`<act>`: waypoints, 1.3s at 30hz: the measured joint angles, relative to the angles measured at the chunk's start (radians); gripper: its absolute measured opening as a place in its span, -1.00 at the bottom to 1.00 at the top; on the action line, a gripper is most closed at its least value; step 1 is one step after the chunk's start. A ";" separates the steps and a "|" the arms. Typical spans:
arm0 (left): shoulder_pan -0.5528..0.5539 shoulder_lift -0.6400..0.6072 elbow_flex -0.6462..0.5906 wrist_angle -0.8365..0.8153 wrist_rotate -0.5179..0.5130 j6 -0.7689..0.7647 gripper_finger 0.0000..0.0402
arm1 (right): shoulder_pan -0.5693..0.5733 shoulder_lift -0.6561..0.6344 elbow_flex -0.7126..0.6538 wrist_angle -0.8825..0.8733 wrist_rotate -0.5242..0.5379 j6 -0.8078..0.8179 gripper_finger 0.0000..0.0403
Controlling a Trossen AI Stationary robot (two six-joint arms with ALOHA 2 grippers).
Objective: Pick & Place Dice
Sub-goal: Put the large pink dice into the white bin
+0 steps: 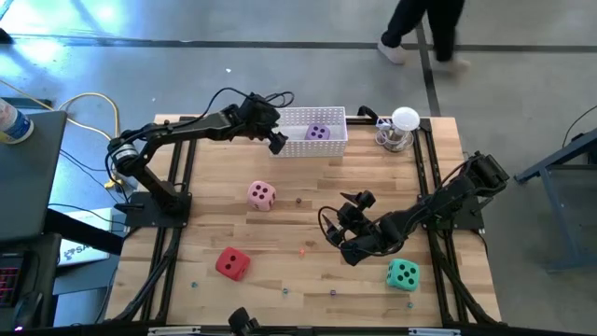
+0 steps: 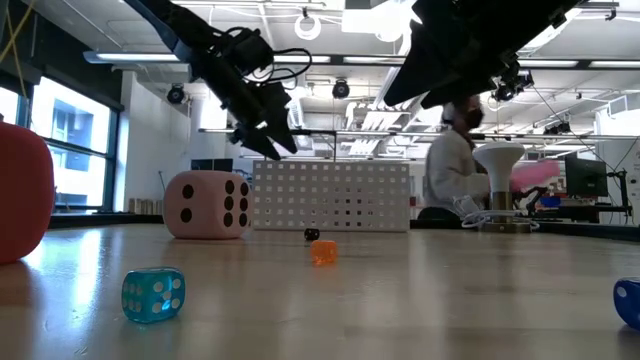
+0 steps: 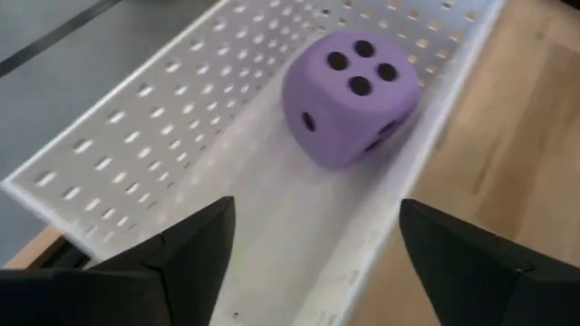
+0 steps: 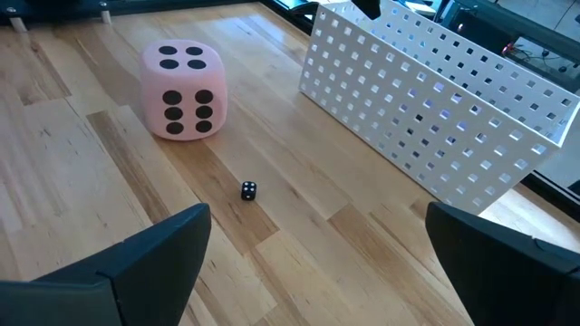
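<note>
Dice work stands at one stowed, three still out on the bench (image 1: 308, 224). Nearest the viewer in the overhead picture, the teal-green die (image 1: 403, 274) lies just behind and to the side of the right claw (image 1: 338, 227), near that arm's forearm, and the red die (image 1: 232, 263) sits well off on the claw's far side, toward the front edge. The right claw hangs above the middle of the bench with its fingers spread wide and nothing between them. Ahead of it, through its own wrist camera, a tiny black die (image 4: 248, 190) lies close in front, the pink die (image 4: 182, 91) farther on showing six dark pips on one face, and the white perforated basket (image 4: 426, 109) beyond and to one side.

Farther back, the left claw (image 1: 277, 136) hovers at the basket's near end, fingers parted and empty. Directly past its fingertips the purple die (image 3: 352, 95) rests on the basket floor, four pips up, apart from both fingers.

By my reading, the drop of the purple die is just finished and the pink die is the likely next pick. That calls for the right claw to travel forward, come down over the pink die with its fingers straddling two opposite faces, and close gently, since the cube looks soft; the small black die should be left clear of the path.
</note>
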 joint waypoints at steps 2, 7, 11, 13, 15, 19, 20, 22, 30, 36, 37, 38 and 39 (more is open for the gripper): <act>-0.001 0.000 0.000 0.001 0.003 0.015 0.36 | 0.000 0.000 0.000 0.000 0.000 0.000 0.99; 0.000 0.000 0.000 0.001 0.003 0.028 0.15 | 0.000 0.000 0.000 0.000 0.000 0.000 0.99; -0.001 -0.003 0.000 0.011 0.003 0.029 0.11 | 0.000 0.000 0.000 0.000 0.000 0.000 0.99; -0.004 -0.020 0.000 0.008 0.008 0.033 0.11 | 0.000 0.000 0.000 0.000 0.000 0.000 0.99; -0.010 -0.056 0.000 0.004 0.018 0.050 0.11 | 0.000 0.000 0.000 0.000 0.000 0.000 0.99; -0.037 -0.157 0.000 -0.035 0.063 0.077 0.11 | 0.000 0.000 0.000 0.000 0.000 0.000 0.99; -0.046 -0.187 0.000 -0.053 0.074 0.080 0.11 | 0.000 0.000 0.000 0.000 -0.002 0.000 0.99; -0.068 -0.244 0.000 -0.090 0.095 0.082 0.11 | 0.000 0.000 0.000 0.000 -0.012 0.000 0.99; -0.171 -0.459 0.000 -0.293 0.252 0.082 0.11 | 0.000 0.000 0.000 0.002 -0.049 0.004 0.99; -0.261 -0.590 0.000 -0.471 0.164 0.021 0.11 | 0.006 0.000 0.000 0.057 -0.050 -0.039 0.99; -0.278 -0.607 -0.001 -0.506 0.151 0.016 0.11 | 0.007 0.000 0.000 0.067 -0.049 -0.057 0.99; -0.297 -0.624 -0.007 -0.531 0.140 0.008 0.11 | 0.008 0.000 0.000 0.078 -0.051 -0.071 0.99; -0.316 -0.642 -0.017 -0.551 0.137 -0.001 0.11 | 0.008 0.000 0.000 0.087 -0.054 -0.082 0.99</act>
